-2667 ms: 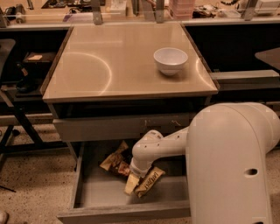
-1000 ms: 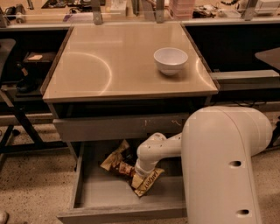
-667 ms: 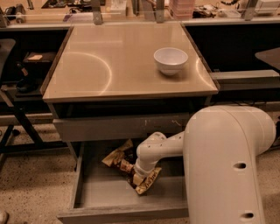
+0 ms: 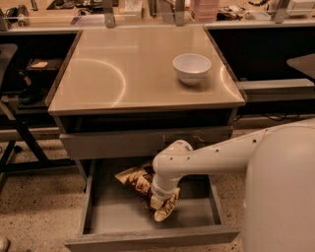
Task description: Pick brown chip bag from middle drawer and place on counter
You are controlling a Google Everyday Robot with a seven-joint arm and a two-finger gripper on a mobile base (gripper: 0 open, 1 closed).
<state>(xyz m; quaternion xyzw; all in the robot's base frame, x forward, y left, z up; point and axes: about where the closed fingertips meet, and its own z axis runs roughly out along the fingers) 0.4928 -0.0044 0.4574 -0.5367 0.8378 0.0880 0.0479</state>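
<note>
The brown chip bag lies crumpled in the open middle drawer, at the middle of its floor, its tan end pointing to the front. My gripper reaches straight down onto the bag, and my white wrist hides where it meets the bag. The beige counter is above the drawer.
A white bowl stands on the counter's right part. A shut drawer front sits just above the open drawer. My white arm body fills the lower right. A cluttered bench runs behind; a chair is at left.
My wrist has stayed over the bag and shifted only slightly. My arm body has drawn back to the right. The bag lies in much the same place in the drawer.
</note>
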